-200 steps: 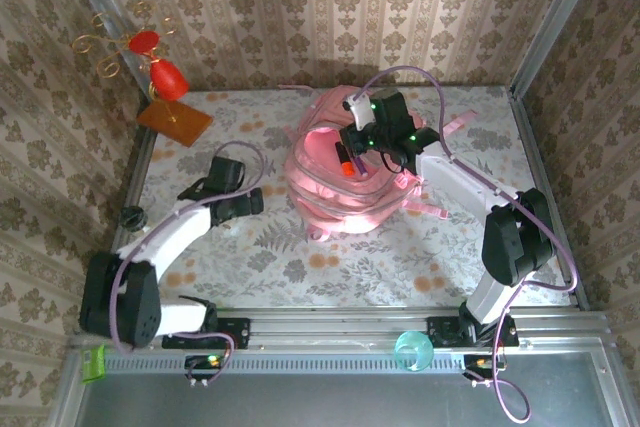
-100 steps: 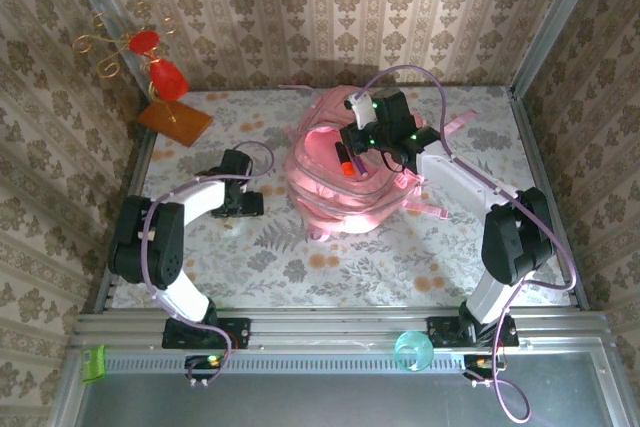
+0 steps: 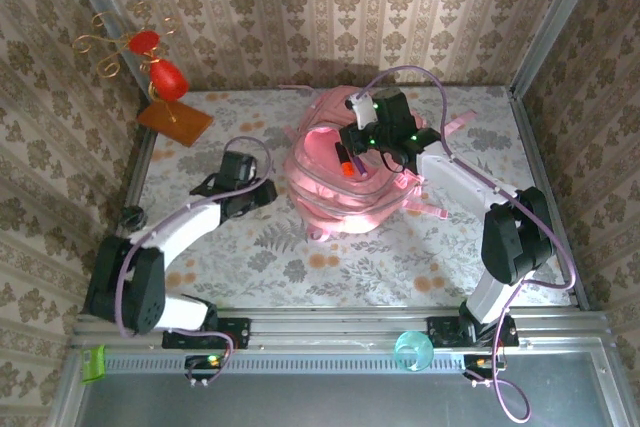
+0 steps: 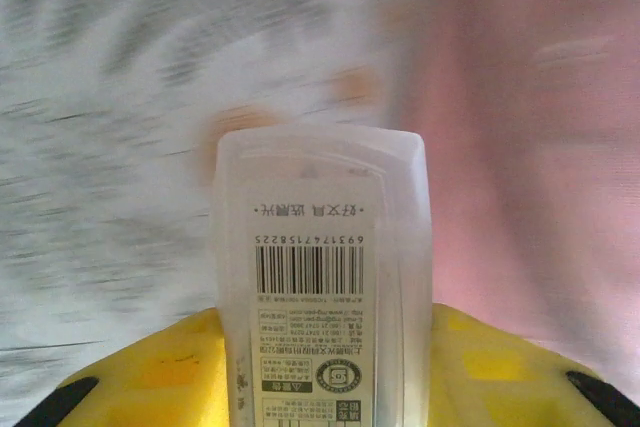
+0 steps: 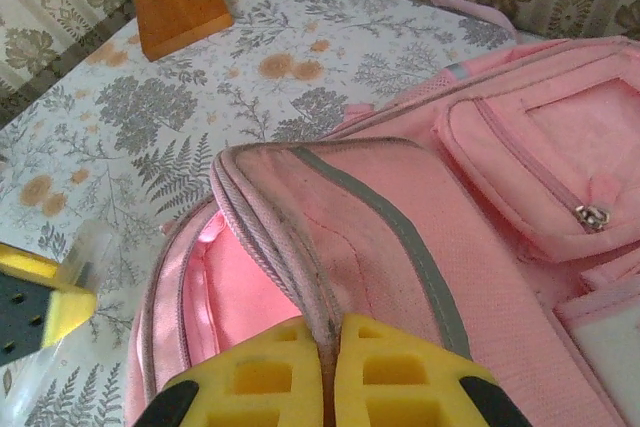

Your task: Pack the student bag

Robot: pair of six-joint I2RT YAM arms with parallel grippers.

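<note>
The right gripper point(image 5: 330, 372) is pinched on the zip rim of the bag point(image 3: 345, 187), which lies in the middle of the table point(image 3: 400, 267) with its mouth gaping to the left. The left gripper point(image 4: 320, 377) grips a clear plastic box point(image 4: 320, 247) by one end, just beside that mouth. I judge the right should hold the rim high and taut while the left feeds the box in narrow end first, clear of the zip, releasing only once it is deep inside.
</note>
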